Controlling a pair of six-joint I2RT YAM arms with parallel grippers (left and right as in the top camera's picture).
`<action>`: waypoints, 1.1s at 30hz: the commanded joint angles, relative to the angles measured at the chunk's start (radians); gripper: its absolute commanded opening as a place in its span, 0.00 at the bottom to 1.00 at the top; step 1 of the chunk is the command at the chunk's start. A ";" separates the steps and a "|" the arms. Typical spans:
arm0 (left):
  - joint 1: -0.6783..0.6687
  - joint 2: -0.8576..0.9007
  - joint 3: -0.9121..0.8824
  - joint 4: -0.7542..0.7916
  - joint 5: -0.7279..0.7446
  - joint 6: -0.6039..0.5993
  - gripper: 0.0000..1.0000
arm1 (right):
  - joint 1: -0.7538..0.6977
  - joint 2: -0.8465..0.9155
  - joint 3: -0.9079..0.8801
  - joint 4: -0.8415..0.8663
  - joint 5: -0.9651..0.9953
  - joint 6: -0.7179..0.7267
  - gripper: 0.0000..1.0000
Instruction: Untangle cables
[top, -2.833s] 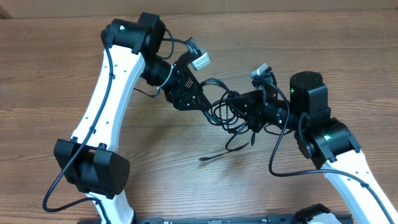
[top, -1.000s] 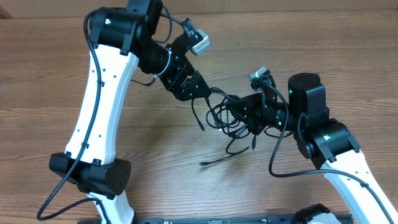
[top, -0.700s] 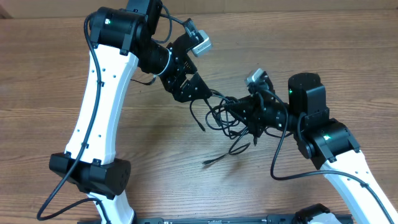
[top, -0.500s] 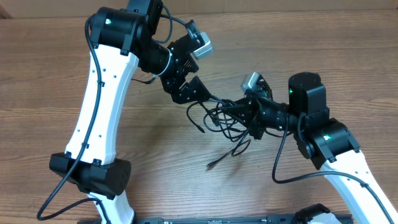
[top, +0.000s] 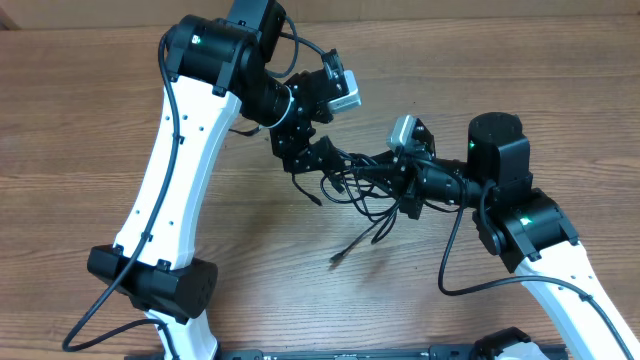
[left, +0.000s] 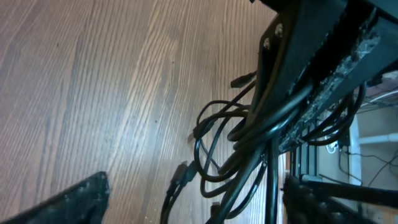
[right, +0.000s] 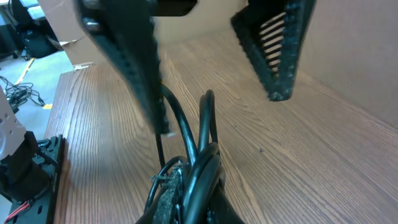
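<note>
1. Change: over the last second the left tool (top: 312, 160) has stayed wide open. Its arm has risen a little over the brown wood-grain counter (top: 60, 150). The right tool (top: 380, 170) has rolled and risen a little, still holding the bundle.
2. Tool state: the left tool's fingers (right: 280, 56) stand well apart, straddling the strands just beside the right tool and gripping nothing. The right tool is together, clamped on the thin black flexible cables (top: 360, 190).
3. Location: the cables sit about mid-counter, slightly toward the right edge. They are bunched at the right tool's tip, with loops sagging on the near side (left: 230, 137).
4. Axis: the bundle's long axis now runs roughly parallel to the near edge, from one tool to the other. One loose strand (top: 355, 245) trails away, its end pointing toward the near-left corner.
5. Reading: this looks like a re-grasp in progress. The loops still cross one another, so the tangle is not resolved, and a fresh strand must be picked and drawn out.
</note>
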 joint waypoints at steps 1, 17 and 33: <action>-0.007 -0.034 0.025 -0.002 0.005 0.023 0.39 | -0.003 -0.002 0.000 0.016 -0.020 -0.007 0.04; -0.007 -0.034 0.009 -0.002 0.027 0.023 0.04 | -0.003 -0.002 0.000 0.030 -0.035 -0.003 0.04; -0.007 -0.034 0.008 -0.002 0.026 -0.019 1.00 | -0.003 -0.002 0.000 0.027 -0.061 0.000 0.04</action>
